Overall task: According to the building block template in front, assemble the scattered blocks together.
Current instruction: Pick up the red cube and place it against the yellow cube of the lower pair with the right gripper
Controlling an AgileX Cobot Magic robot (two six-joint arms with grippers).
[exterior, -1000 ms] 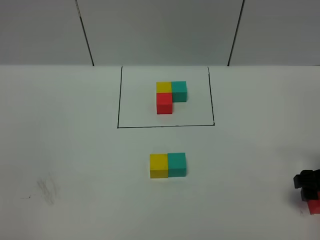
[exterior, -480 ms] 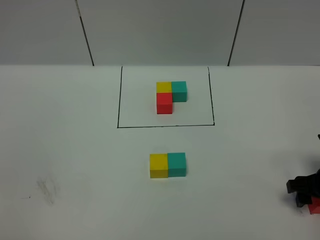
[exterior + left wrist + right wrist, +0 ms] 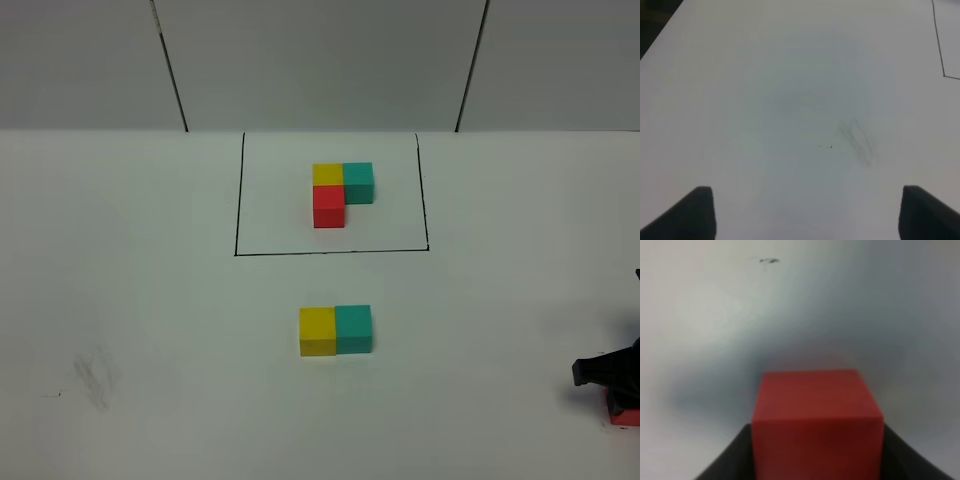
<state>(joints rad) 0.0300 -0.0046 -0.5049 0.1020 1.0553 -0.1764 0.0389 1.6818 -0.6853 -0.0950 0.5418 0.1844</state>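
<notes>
The building block template (image 3: 343, 192) is a yellow, teal and red L inside a thin black outline (image 3: 330, 252) at the back middle. A loose yellow cube (image 3: 318, 330) and a teal cube (image 3: 353, 328) sit side by side, touching, in front of it. The loose red cube (image 3: 626, 416) rests on the table at the far right edge. My right gripper (image 3: 615, 385) is down over it. In the right wrist view the red cube (image 3: 815, 415) sits between both black fingers of the right gripper (image 3: 816, 450), which press its sides. My left gripper (image 3: 807, 215) is open and empty over bare table, and is out of the exterior high view.
A white tabletop (image 3: 150, 300) with a faint grey smudge (image 3: 95, 378) at the front left, also seen in the left wrist view (image 3: 857, 140). A corner of the black outline (image 3: 943, 75) shows there. A grey panelled wall (image 3: 320, 60) stands behind the table.
My right gripper has dropped lower over the red cube, so that its fingers now flank the cube. The yellow and teal cubes have not moved.
</notes>
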